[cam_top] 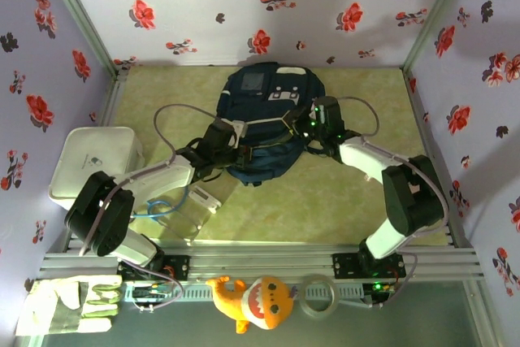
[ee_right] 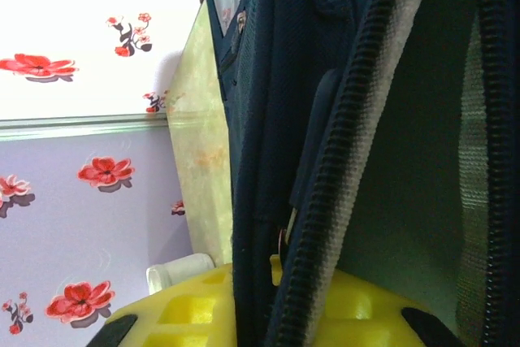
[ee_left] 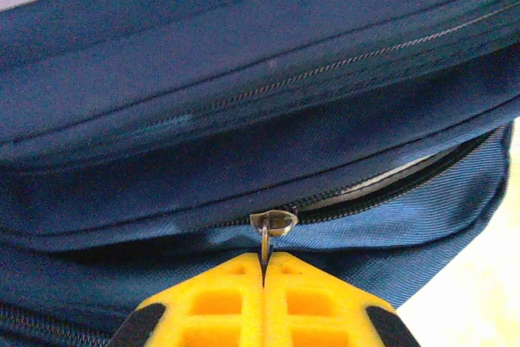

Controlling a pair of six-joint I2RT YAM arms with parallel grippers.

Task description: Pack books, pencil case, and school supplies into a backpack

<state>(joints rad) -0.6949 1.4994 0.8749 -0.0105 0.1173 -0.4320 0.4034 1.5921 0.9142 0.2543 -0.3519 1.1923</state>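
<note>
The backpack [cam_top: 269, 95] lies in the middle of the bench [cam_top: 325, 194]. The left pincer [ee_left: 264, 272] clenches the zipper pull [ee_left: 274, 223], and the right pincer [ee_right: 256, 278] grasps the bag's open rim. The zip's part open, zipping looks unfinished, and I can't tell what's packed inside.

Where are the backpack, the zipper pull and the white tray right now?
backpack [cam_top: 268, 111], top external view, on its front panel.
zipper pull [ee_left: 273, 223], left wrist view, on the metal loop.
white tray [cam_top: 93, 156], top external view, on its top face.
</note>
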